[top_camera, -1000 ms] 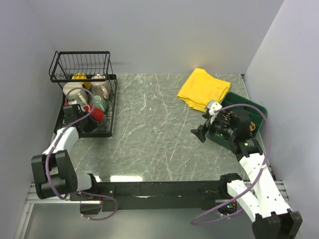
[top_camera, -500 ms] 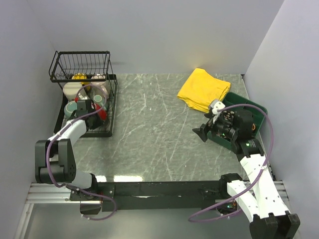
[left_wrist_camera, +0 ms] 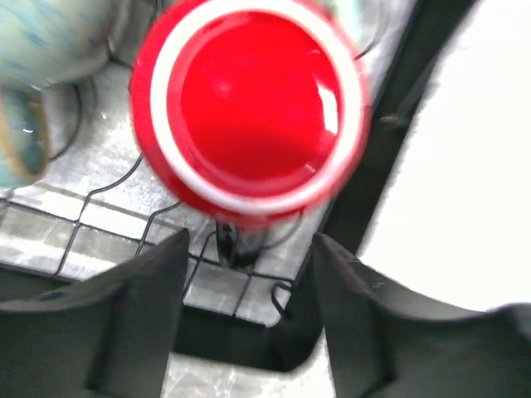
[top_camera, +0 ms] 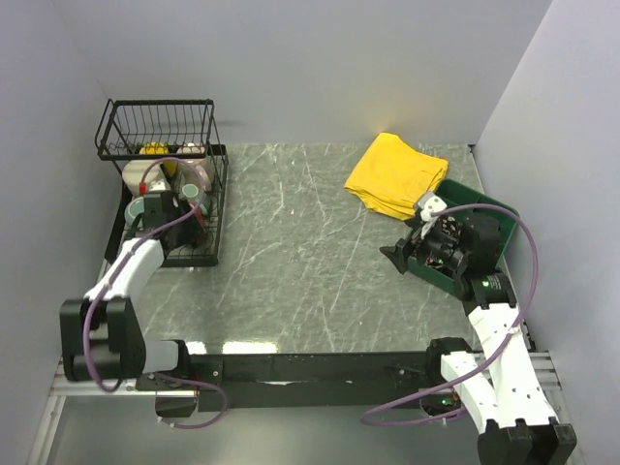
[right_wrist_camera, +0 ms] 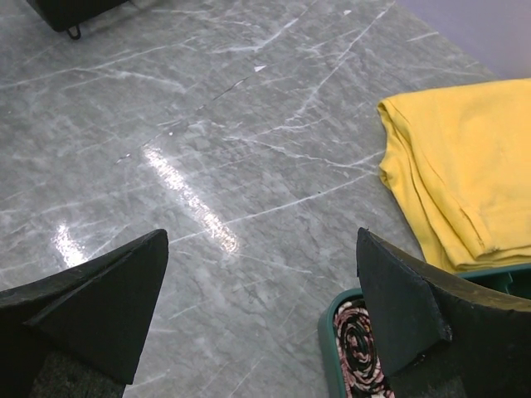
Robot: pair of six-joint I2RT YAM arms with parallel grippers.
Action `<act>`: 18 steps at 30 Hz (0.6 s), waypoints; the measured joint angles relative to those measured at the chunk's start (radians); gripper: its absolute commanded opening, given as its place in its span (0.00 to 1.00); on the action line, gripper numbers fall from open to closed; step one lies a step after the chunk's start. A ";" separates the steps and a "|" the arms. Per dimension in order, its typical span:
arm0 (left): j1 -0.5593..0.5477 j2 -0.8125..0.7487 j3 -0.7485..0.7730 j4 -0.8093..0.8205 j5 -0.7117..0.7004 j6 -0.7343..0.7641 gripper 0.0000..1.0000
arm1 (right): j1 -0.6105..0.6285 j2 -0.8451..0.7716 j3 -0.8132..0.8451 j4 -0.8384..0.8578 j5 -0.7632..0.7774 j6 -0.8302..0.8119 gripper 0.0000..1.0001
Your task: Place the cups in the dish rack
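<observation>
Mugs (top_camera: 145,176) sit in the dish rack (top_camera: 155,126) at the worktop's (top_camera: 310,262) far left corner, the red mug (left_wrist_camera: 249,104) on its wire tray (blurred in the wrist view). The left gripper (left_wrist_camera: 250,249) hangs just beside it, fingers spread, gripping nothing. The right gripper (right_wrist_camera: 261,240), jaws wide, hovers near the right edge by a yellow cloth (right_wrist_camera: 465,166) and green tray (right_wrist_camera: 328,332).

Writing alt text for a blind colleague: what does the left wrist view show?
A red mug, white-ringed end facing the camera, sits on the black wire dish rack. The left gripper hangs open near it; a bluish mug is at upper left.
</observation>
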 measured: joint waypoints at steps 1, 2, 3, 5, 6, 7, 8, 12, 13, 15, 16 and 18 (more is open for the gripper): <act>0.000 -0.034 0.000 -0.008 0.002 0.000 0.79 | -0.008 -0.003 0.000 0.000 0.000 0.001 1.00; 0.000 -0.069 0.000 -0.018 0.004 0.002 0.82 | -0.015 -0.005 0.000 0.000 0.000 0.003 1.00; 0.000 -0.113 0.000 -0.029 0.010 0.003 0.85 | -0.024 -0.009 0.000 0.000 -0.002 0.004 1.00; -0.001 -0.210 0.001 -0.049 0.027 0.004 0.96 | -0.048 -0.016 0.000 0.001 0.002 0.012 1.00; -0.001 -0.259 0.001 -0.057 0.040 0.008 0.96 | -0.068 -0.021 0.000 0.003 0.008 0.022 1.00; -0.002 -0.319 0.001 -0.065 0.061 0.008 0.96 | -0.084 -0.024 0.000 0.006 0.018 0.040 1.00; -0.002 -0.378 0.002 -0.074 0.090 0.008 0.96 | -0.098 -0.027 0.000 0.010 0.041 0.061 1.00; -0.002 -0.586 0.028 -0.123 0.180 -0.003 0.96 | -0.161 -0.029 0.039 0.001 0.248 0.177 1.00; -0.002 -0.639 0.046 -0.137 0.197 -0.012 0.96 | -0.173 -0.030 0.064 -0.014 0.311 0.203 1.00; -0.003 -0.718 0.083 -0.153 0.224 -0.034 0.96 | -0.187 -0.043 0.123 -0.037 0.438 0.244 1.00; -0.003 -0.753 0.102 -0.158 0.240 -0.046 0.96 | -0.189 -0.056 0.155 -0.045 0.501 0.262 1.00; -0.003 -0.800 0.143 -0.161 0.274 -0.073 0.96 | -0.190 -0.091 0.212 -0.064 0.600 0.292 1.00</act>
